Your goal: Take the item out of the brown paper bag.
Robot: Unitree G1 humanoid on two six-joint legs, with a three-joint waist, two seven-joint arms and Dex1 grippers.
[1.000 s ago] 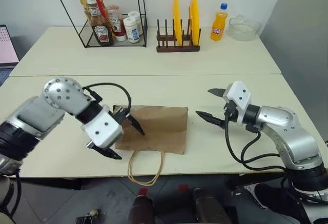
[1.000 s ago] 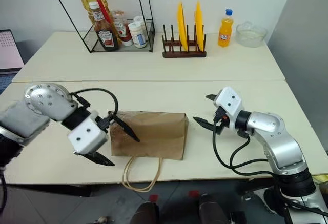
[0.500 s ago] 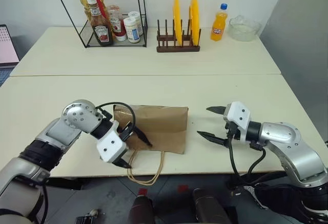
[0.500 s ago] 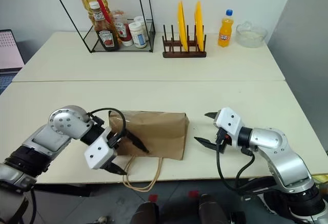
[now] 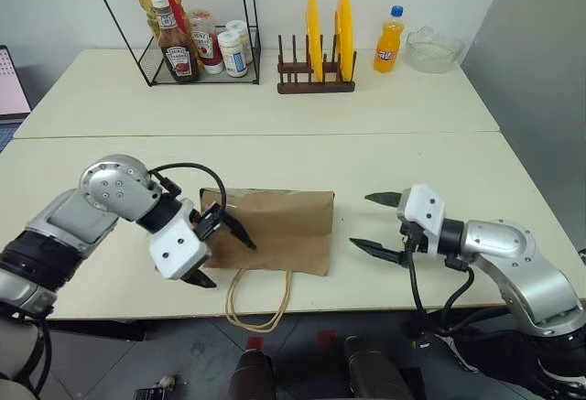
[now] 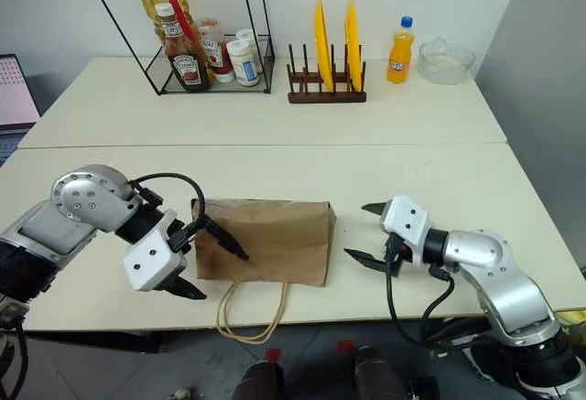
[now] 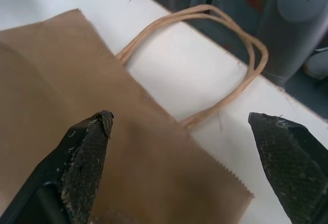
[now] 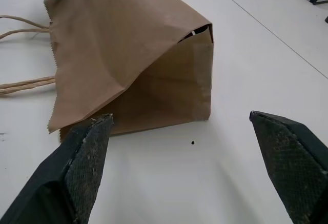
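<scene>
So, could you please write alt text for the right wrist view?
A crumpled brown paper bag lies on its side on a pale table, its cord handles trailing behind. Two open black fingers frame it without touching it.

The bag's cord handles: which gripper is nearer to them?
Left. The left gripper is over the bag's corner beside the handles; the right gripper is off its far side.

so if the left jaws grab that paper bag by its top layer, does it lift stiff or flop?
Likely flops: the paper bag lies flat and creased, thin paper. It probably slides easily on the smooth table. Its cord handles hang limp over the edge.
</scene>
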